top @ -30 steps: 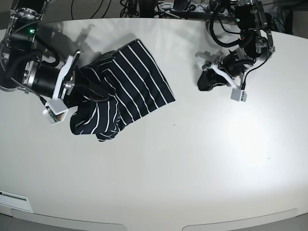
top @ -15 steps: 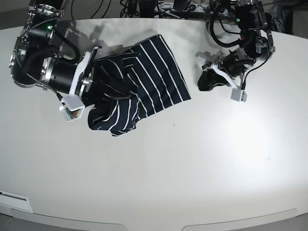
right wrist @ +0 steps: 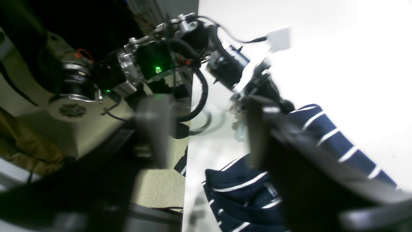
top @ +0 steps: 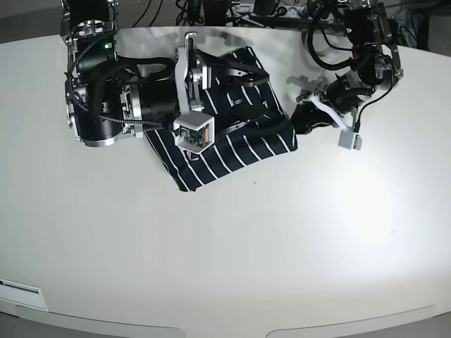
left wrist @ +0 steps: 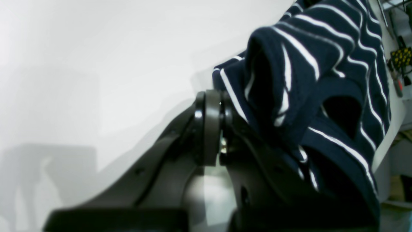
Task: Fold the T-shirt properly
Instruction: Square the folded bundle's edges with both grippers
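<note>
Lying bunched, the pinstriped cloth T-shirt (top: 232, 144) wrinkles softly.

Right gripper (right wrist: 206, 135) jaws apart — T-shirt (right wrist: 244, 196) beneath (blurred).

Right tool (top: 243, 105) and arm cover T-shirt (top: 239, 144) middle in base view. Right wrist view blurred by motion; fingers (right wrist: 154, 129) smeared. Left tool (left wrist: 210, 129) tips out of focus, T-shirt cut off at top edge.
</note>
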Robot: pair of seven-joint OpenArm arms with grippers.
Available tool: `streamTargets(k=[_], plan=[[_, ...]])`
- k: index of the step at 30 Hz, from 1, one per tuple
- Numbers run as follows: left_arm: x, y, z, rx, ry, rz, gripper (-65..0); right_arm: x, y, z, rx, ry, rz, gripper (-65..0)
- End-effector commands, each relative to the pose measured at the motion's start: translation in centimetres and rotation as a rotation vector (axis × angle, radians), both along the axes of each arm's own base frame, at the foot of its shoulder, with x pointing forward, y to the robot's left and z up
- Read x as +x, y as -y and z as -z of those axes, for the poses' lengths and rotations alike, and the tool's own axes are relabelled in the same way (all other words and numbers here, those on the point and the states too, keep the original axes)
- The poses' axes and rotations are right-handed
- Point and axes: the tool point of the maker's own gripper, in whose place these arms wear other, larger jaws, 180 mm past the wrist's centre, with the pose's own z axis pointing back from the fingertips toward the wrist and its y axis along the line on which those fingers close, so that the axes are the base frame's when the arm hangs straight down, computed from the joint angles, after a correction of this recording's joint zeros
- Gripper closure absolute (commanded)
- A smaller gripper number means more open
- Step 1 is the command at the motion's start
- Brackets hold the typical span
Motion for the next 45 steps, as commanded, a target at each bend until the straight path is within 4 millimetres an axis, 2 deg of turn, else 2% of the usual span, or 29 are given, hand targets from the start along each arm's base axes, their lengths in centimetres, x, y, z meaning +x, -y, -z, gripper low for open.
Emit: streamTargets(k=[1,2,4,8,11,15,21,26,30,34,39,45], plan=[[0.8,-0.1,-1.5,-0.018,0.059,0.009,0.0,0.8,0.1,-0.7,0.000,0.046,0.024,-13.7],[0.7,0.0,-1.9,-0.031,0.069,0.027,0.0,1.5,0.3,-0.1,-0.040,0.066,0.049,-0.6],[0.2,0.8,-3.1,-0.075,0.109,0.104,0.0,3.0,0.9,0.9,-0.106,0.103,0.120,0.0],[-0.9,3.1,-6.4,-0.222,0.182,0.280,0.0,7.3,2.2,0.6,-0.129,0.246,0.330,0.0],[-1.9,4.4,-8.6,-0.354,0.202,0.356,0.0,9.8,3.1,0.3,-0.151,0.342,0.448,0.0],[-3.4,6.3,-7.6,-0.341,0.146,0.457,0.0,13.5,4.7,2.6,-0.221,0.298,0.558,0.0],[-6.5,11.5,-7.5,-0.384,0.098,0.653,0.0,19.1,6.8,7.8,-0.320,0.130,0.596,0.0],[-8.9,13.7,-3.8,-0.214,-0.003,0.786,0.0,21.6,8.1,10.2,-0.373,0.054,0.606,0.0],[-10.5,14.3,-1.8,-0.112,-0.056,0.867,0.0,21.4,9.2,12.0,-0.418,0.008,0.605,0.0],[-10.7,12.4,0.3,0.023,-0.080,0.884,0.0,19.1,9.2,14.1,-0.446,-0.076,0.559,0.0],[-9.2,8.3,2.5,0.222,-0.074,0.868,0.0,16.4,10.1,16.0,-0.449,-0.160,0.534,0.0],[-5.5,4.6,3.5,0.325,-0.035,0.791,0.0,13.1,10.4,16.2,-0.435,-0.172,0.503,0.0]])
